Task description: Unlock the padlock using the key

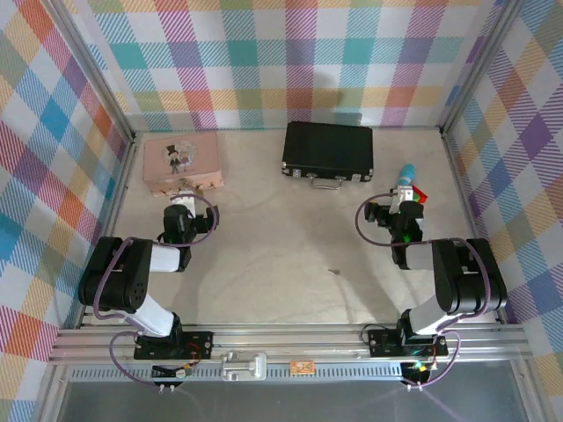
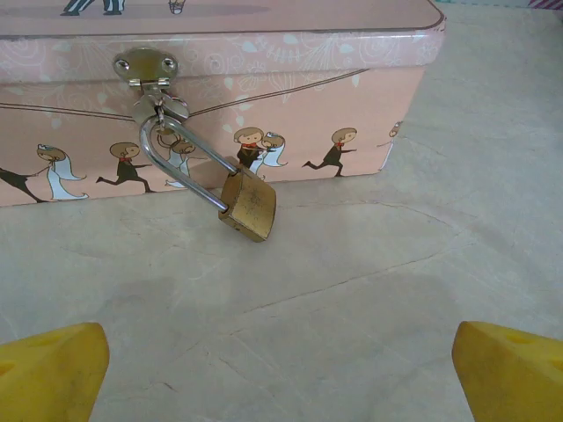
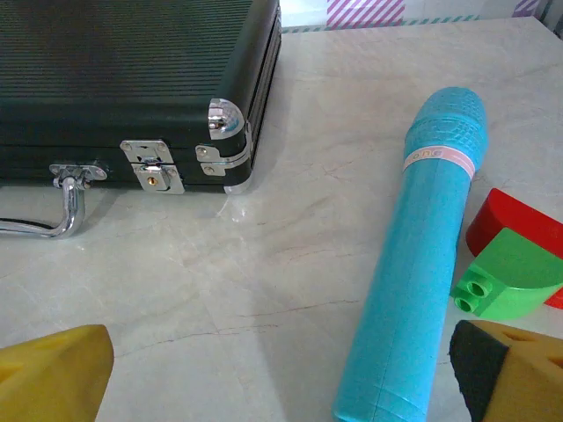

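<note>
The small brass padlock [image 2: 249, 205] hangs by its silvery shackle [image 2: 172, 155] from the clasp of a pink tin [image 2: 352, 83], its body resting on the table. My left gripper [image 2: 281, 380] is open just in front of it, yellow fingertips [image 2: 51, 373] wide apart with bare table between them. In the top view the left gripper [image 1: 181, 204] sits just short of the pink tin [image 1: 180, 161]. The key [image 1: 333, 272] is a tiny dark speck on the table, mid-right. My right gripper [image 3: 281, 380] is open and holds nothing, beside a blue microphone [image 3: 420, 264].
A black case [image 1: 327, 150] lies at the back centre, its latch and handle in the right wrist view [image 3: 132, 79]. The blue microphone [image 1: 406, 179], a green brick [image 3: 512, 274] and a red block [image 3: 519, 226] lie at the right, near the right gripper [image 1: 402, 207]. Checked walls enclose the table.
</note>
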`<state>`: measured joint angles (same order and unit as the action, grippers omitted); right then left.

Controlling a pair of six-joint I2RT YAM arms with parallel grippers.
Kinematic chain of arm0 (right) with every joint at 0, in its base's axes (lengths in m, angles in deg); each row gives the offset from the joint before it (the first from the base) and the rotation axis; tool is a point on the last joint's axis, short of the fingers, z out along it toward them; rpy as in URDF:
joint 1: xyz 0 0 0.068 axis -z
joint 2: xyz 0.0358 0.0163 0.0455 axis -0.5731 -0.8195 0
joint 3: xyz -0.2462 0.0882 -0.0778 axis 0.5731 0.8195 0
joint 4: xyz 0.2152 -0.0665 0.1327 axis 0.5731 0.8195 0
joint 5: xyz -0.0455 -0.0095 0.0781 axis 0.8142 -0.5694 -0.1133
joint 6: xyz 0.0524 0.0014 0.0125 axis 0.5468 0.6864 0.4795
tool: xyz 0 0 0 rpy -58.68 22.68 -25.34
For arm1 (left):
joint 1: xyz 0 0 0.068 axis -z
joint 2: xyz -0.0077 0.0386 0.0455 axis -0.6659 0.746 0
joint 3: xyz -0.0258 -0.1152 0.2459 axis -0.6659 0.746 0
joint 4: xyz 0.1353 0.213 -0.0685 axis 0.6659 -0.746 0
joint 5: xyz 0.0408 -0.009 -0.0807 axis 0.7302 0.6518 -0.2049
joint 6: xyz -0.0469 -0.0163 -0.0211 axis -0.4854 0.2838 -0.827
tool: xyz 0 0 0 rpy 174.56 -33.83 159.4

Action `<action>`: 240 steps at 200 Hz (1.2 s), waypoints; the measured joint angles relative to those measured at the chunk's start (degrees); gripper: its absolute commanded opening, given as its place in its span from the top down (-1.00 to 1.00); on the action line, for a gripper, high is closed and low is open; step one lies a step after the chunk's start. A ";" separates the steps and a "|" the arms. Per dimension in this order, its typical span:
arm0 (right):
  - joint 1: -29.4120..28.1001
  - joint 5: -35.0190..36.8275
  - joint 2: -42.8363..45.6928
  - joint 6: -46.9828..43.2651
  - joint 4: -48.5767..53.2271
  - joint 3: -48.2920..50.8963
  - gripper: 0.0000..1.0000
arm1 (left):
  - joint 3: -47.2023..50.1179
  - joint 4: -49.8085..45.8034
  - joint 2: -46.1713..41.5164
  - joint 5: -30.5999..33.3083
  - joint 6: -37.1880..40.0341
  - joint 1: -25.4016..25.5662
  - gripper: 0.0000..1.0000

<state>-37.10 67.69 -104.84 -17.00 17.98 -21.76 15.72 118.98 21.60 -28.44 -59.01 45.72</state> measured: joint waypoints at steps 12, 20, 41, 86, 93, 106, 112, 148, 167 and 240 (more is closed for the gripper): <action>0.00 0.00 0.00 0.00 0.00 0.00 -0.98 | 0.00 0.00 0.00 0.00 0.00 0.00 -0.99; 0.00 0.02 0.00 0.00 0.00 0.00 -0.98 | 0.00 0.00 0.00 0.00 0.00 0.00 -0.99; 0.00 0.00 0.00 0.00 0.00 0.00 -0.98 | 0.00 0.00 0.00 0.00 0.00 0.00 -0.99; 0.00 0.00 0.00 0.00 0.00 0.00 -0.98 | 0.00 0.00 0.00 0.00 0.00 0.00 -0.99; 0.00 0.00 0.00 -0.02 0.00 0.00 -0.98 | 0.00 0.00 0.00 0.00 0.00 0.00 -1.00; 0.00 0.00 0.00 0.00 0.00 0.00 -0.98 | 0.00 0.00 0.00 0.00 -0.02 0.00 -1.00; 0.00 0.00 0.00 0.00 0.00 0.00 -0.98 | 0.00 0.00 0.00 0.00 0.00 0.00 -0.99; 0.00 0.00 0.00 0.00 0.00 0.00 -0.98 | 0.00 0.00 0.00 0.00 0.00 0.00 -0.99; 0.00 0.00 0.00 0.00 0.00 0.00 -0.98 | 0.00 0.00 0.00 0.00 0.00 0.00 -0.99; -0.09 0.39 6.56 0.04 13.05 -4.48 -0.99 | -0.20 -2.62 -1.62 0.20 -0.02 0.00 -0.99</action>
<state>-37.18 68.08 -98.28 -16.95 31.03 -26.24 15.53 116.36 19.98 -28.24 -59.03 45.72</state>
